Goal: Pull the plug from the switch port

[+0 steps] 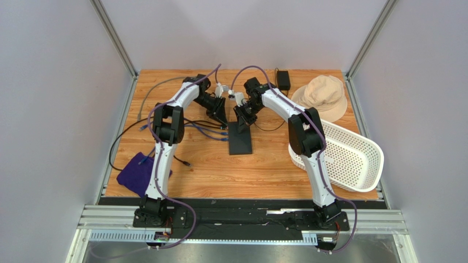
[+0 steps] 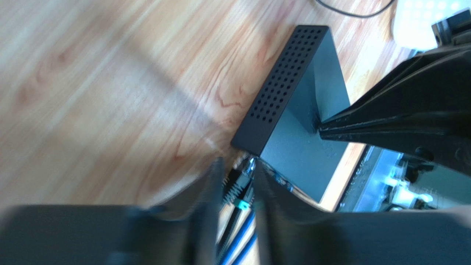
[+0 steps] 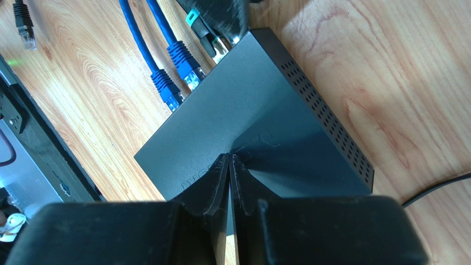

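The switch [image 1: 240, 140] is a flat black box lying mid-table; it also shows in the left wrist view [image 2: 301, 132] and the right wrist view [image 3: 249, 105]. My right gripper [image 3: 229, 157] is shut and empty, its tips pressed on the switch's top; from above it [image 1: 244, 120] stands over the switch's far end. My left gripper [image 2: 237, 172] is partly open around a black plug with a green tab [image 2: 239, 190] at the switch's socket side, also seen from above [image 1: 222, 117]. The plug's clear tip touches the switch's corner. Two blue plugs [image 3: 179, 85] sit in neighbouring sockets.
A beige hat [image 1: 324, 96] and a white basket [image 1: 351, 156] lie at the right. A small black power adapter [image 1: 283, 81] sits at the back. A purple cloth [image 1: 137, 172] and loose cables [image 1: 129, 131] lie at the left. A loose black plug [image 3: 23, 25] lies nearby.
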You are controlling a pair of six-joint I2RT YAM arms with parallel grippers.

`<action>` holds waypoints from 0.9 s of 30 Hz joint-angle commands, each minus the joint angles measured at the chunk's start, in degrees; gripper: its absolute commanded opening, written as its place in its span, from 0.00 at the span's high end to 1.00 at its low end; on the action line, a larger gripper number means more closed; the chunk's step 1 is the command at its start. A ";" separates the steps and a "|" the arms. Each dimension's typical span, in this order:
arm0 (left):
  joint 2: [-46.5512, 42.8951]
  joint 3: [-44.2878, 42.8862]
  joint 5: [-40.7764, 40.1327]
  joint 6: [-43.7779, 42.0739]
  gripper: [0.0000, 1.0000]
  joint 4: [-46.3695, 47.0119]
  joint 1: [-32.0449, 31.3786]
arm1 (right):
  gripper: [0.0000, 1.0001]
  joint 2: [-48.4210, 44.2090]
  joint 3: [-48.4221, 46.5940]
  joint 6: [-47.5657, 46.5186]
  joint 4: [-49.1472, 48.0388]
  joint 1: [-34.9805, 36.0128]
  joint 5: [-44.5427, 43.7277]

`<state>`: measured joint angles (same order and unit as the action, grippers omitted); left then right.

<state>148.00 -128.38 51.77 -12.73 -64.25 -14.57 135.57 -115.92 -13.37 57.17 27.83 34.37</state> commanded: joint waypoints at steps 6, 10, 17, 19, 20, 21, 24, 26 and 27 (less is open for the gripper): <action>1.58 -2.23 2.01 3.24 0.50 -3.08 1.47 | 0.88 1.81 0.16 -1.75 0.14 0.11 -3.43; 2.02 -2.05 5.27 2.01 0.50 -3.25 1.65 | 0.88 1.81 0.52 -1.66 0.14 0.11 -3.52; 2.82 -4.16 5.45 -3.08 0.55 -6.41 0.60 | 0.88 1.89 0.87 -1.75 0.05 0.20 -3.87; 3.17 -5.65 3.88 -6.68 0.55 -8.95 -0.46 | 0.88 2.16 0.52 -1.58 0.14 0.12 -3.87; 3.17 -6.00 3.26 -7.56 0.55 -9.57 -0.81 | 0.88 2.33 0.43 -1.58 0.31 0.11 -3.87; 3.08 -6.27 2.82 -8.70 0.56 -9.84 -1.25 | 0.88 2.42 0.26 -1.58 0.40 0.20 -3.78; 3.34 -6.80 2.55 -8.80 0.58 -10.37 -1.25 | 0.88 2.86 -0.10 -1.66 0.49 0.20 -3.78; 3.61 -7.06 2.46 -8.10 0.59 -10.46 -1.25 | 0.88 2.77 0.08 -1.58 0.49 0.20 -3.70; 3.61 -7.32 2.46 -7.92 0.60 -10.37 -1.25 | 0.88 2.69 0.17 -1.58 0.49 0.20 -3.70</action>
<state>150.67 -133.38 52.93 -18.55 -71.26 -15.05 135.68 -115.92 -13.37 57.17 27.83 34.39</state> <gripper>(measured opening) 0.412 0.120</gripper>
